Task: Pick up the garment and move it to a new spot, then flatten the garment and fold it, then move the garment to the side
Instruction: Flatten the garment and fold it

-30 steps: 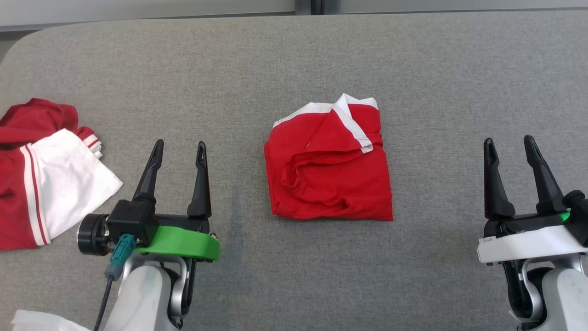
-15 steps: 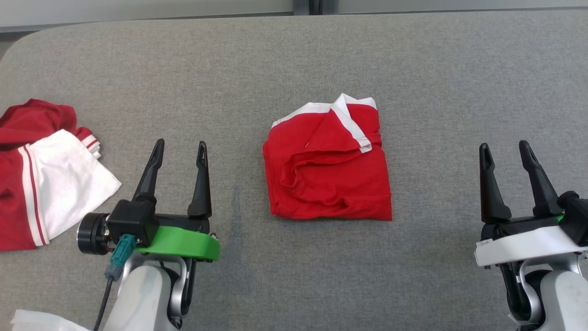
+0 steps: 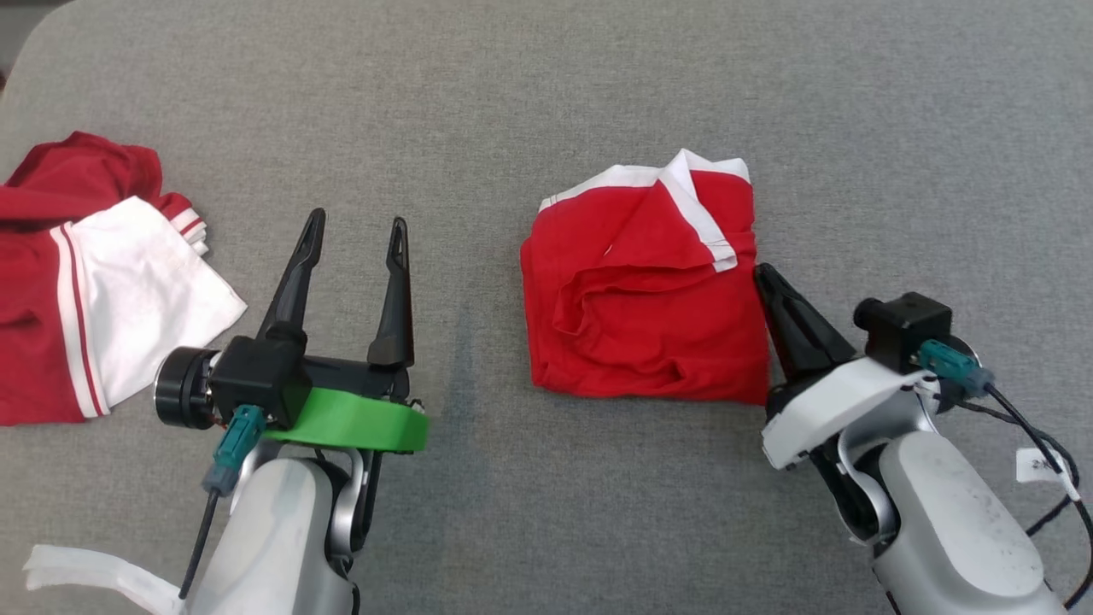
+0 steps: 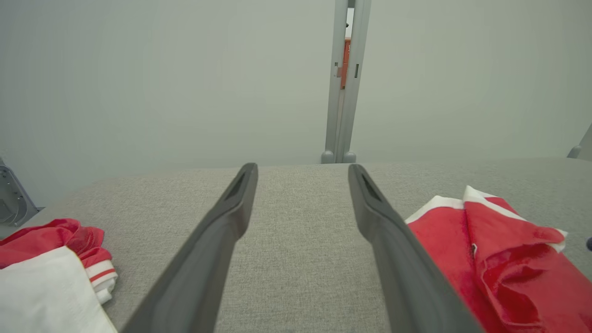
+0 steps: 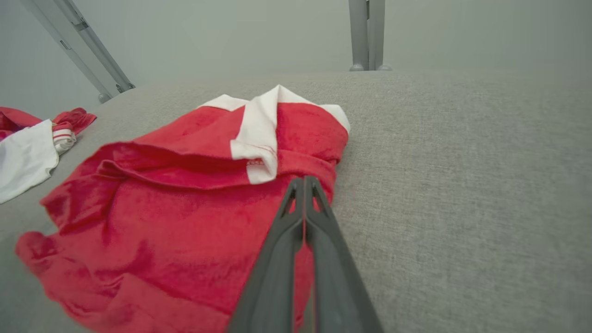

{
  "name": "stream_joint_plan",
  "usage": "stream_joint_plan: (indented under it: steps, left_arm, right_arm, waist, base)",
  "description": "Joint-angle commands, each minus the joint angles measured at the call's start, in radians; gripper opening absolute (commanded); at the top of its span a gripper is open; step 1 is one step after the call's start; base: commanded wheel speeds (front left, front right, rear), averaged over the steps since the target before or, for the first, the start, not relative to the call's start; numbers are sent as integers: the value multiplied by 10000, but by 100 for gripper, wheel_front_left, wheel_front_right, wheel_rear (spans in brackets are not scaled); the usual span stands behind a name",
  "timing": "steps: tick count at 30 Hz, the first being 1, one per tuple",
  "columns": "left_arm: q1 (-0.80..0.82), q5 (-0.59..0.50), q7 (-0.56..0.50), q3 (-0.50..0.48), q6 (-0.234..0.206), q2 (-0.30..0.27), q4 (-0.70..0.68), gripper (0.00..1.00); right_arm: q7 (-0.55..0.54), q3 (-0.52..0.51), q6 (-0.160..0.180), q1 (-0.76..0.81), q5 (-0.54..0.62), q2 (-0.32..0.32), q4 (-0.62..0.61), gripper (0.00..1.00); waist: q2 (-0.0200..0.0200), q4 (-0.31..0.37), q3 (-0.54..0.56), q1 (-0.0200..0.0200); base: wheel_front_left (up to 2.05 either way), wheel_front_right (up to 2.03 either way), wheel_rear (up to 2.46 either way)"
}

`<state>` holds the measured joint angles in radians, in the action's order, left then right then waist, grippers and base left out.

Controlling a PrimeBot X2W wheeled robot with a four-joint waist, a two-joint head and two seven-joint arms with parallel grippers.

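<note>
The garment (image 3: 649, 316) is a red piece with white trim, folded into a rough square at the middle of the grey padded table (image 3: 512, 85). It also lies at the right in the left wrist view (image 4: 485, 259). My right gripper (image 3: 760, 272) is shut, fingers pressed together, with the tips against the garment's right edge. The right wrist view shows the joined tips (image 5: 304, 179) over the red cloth (image 5: 185, 208), just below the white band, with no cloth seen between them. My left gripper (image 3: 357, 219) stands open over bare table, left of the garment (image 4: 301, 167).
A second red and white garment (image 3: 102, 290) lies crumpled at the table's left edge (image 4: 46, 277) (image 5: 27, 148). A white strip (image 3: 77, 568) shows at the lower left corner. Bare grey surface stretches behind and to the right of the folded garment.
The head camera has shifted. My right gripper has swung in from the right to the garment's right edge and gone from open to shut. The left gripper holds its open pose.
</note>
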<state>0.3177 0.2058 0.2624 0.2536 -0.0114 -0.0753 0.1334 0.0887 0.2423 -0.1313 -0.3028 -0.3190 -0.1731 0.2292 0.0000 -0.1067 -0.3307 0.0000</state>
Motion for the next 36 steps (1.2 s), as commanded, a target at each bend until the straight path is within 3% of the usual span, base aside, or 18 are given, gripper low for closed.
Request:
stream_joint_plan:
  steps: [1, 6, 22, 26, 30, 31, 32, 33, 34, 36]
  left_arm:
    - [155, -54, 32, -4, 10, 29, -50, 100]
    - [266, -76, 32, 72, 56, 109, -66, 100]
    - [442, -53, 32, 198, 112, 209, -17, 100]
    - [431, -9, 32, 194, 42, 224, 5, 100]
    - [140, -114, 32, 28, -43, 228, 41, 100]
    - [72, -114, 32, -30, -63, 218, 58, 100]
    - [28, -134, 32, -98, -67, 198, 74, 100]
    - [-28, -156, 32, -158, -78, 173, 76, 100]
    - [-75, -175, 34, -199, -77, 153, 81, 100]
    - [-205, -229, 32, -288, -81, 115, 76, 100]
  right_arm:
    - [48, 192, 11, -359, -80, -19, 314, 0]
    - [180, 985, 11, -1433, -375, -60, 1525, 0]
    - [759, 3498, 11, -4425, -1323, 318, 3541, 0]
    - [1211, 3789, 11, -4718, -1548, 340, 3988, 0]
    - [1667, 3407, 13, -4284, -1688, 36, 3694, 0]
    - [1718, 3192, 13, -4150, -1580, -57, 3496, 4]
    - [1739, 2965, 11, -3986, -1519, -127, 3307, 29]
    - [1762, 2642, 13, -3739, -1435, -215, 3033, 82]
    - [1762, 2335, 11, -3552, -1321, -296, 2736, 100]
    - [1763, 1503, 11, -2960, -1056, -446, 2004, 100]
  waist:
    - [0, -254, -236, 0]
    - [0, -503, -337, 0]
    - [0, -851, -441, 0]
    - [0, -908, -407, 0]
    - [0, -736, -172, 0]
    - [0, -662, -109, 0]
    - [0, -595, -46, 0]
    - [0, -514, 18, 0]
    - [0, -448, 69, 0]
    - [0, -310, 209, 0]
  base:
    - [0, 0, 0]
    - [0, 0, 0]
    - [0, 0, 0]
    - [0, 0, 0]
    - [0, 0, 0]
    - [0, 0, 0]
    - [0, 0, 0]
    - [0, 0, 0]
    - [0, 0, 0]
    - [0, 0, 0]
